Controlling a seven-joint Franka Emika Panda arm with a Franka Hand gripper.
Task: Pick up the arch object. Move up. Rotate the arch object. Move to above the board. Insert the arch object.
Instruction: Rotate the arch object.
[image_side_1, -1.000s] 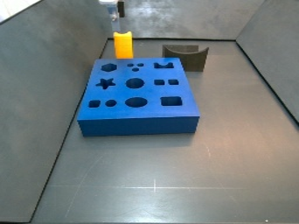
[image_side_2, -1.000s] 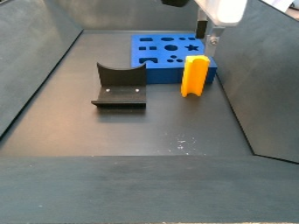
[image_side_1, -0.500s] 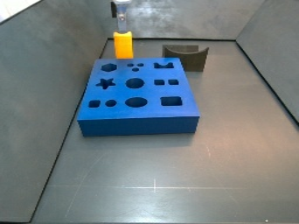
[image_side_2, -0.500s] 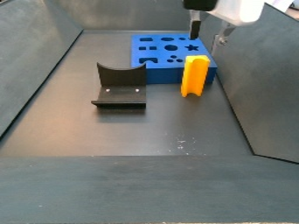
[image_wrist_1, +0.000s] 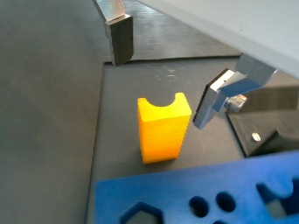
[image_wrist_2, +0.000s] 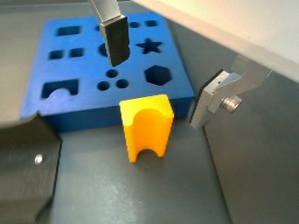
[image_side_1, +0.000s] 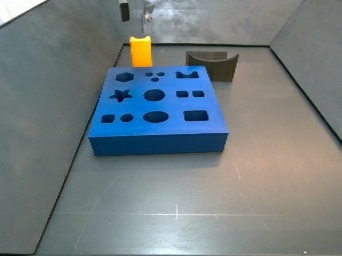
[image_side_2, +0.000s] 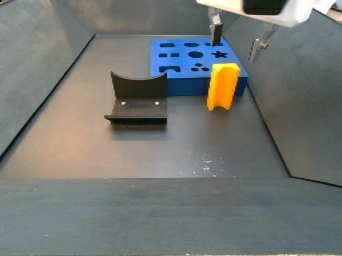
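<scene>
Yellow against the grey floor, the arch object (image_side_2: 223, 86) stands upright on its own, just off one edge of the board (image_side_1: 158, 110), notch end up in a wrist view (image_wrist_1: 163, 128), and nothing is touching it. That free-standing pose leaves its flat sides exposed, which I take to be why it sits clear of the slab: the fingers can come down on either side without fouling the cut-outs. Above it the gripper (image_wrist_2: 163, 61) hangs with its plates spread wide, one finger (image_wrist_2: 114, 33) over the board and the other finger (image_wrist_2: 219, 94) out past the block, so the gap looks ample for the piece between them. Nothing is gripped, and the pick-up seems not yet made. Off to the side, well apart from the block, the fixture (image_side_2: 135, 98) rests on the floor, out of the way of any descent.
</scene>
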